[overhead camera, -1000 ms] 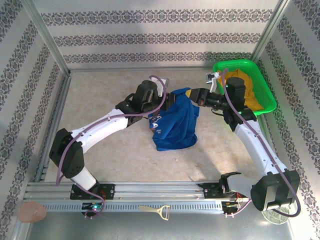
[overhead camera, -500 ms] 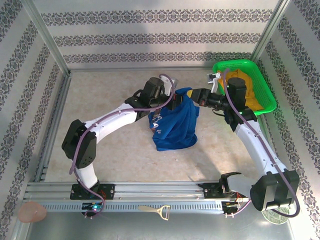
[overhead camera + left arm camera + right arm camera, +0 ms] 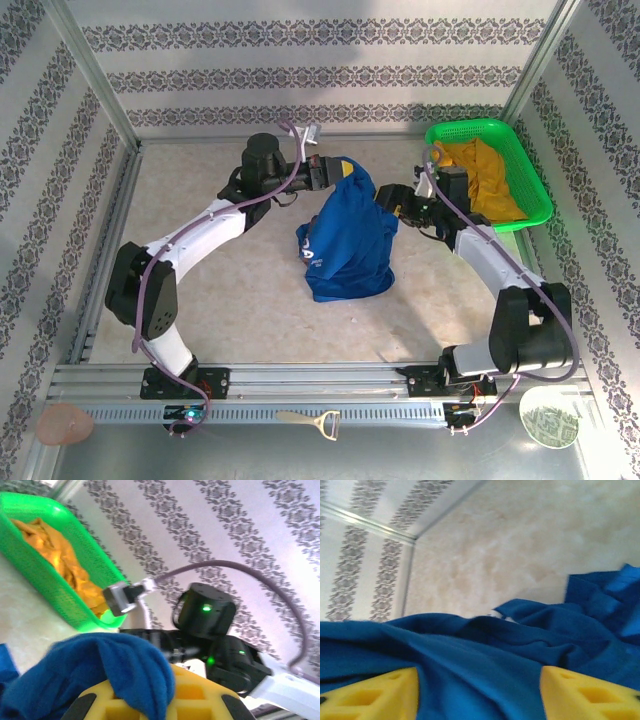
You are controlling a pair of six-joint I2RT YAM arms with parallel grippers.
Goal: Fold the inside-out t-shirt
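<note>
Sitting at the upper right of the overhead view, a green basket (image 3: 470, 128) holds a crumpled yellow garment (image 3: 487, 178) that fills most of it and reaches its lower rim. From the left wrist camera the same basket (image 3: 50, 582) lies at the upper left, cut off by the frame edge, with the yellow cloth (image 3: 55, 555) bunched inside.

The blue t-shirt (image 3: 350, 245) lies heaped in the middle of the table (image 3: 225, 296). Its upper end is drawn up to the left gripper (image 3: 330, 170), which is clamped on it. The right gripper (image 3: 388, 203) sits just beside the shirt's upper right edge. Its fingers stand well apart in the right wrist view (image 3: 480, 690), with blue cloth (image 3: 470, 660) lying between them. Whether they touch the cloth cannot be told.

Blue fabric (image 3: 100, 670) hangs from the left gripper (image 3: 155, 697) and hides only part of its fingers. The right gripper's yellow fingers (image 3: 375, 695) are cut off at the bottom edge. The shirt is too bunched to pick out its sleeves or collar. A white print mark (image 3: 312, 250) shows at its left side.
</note>
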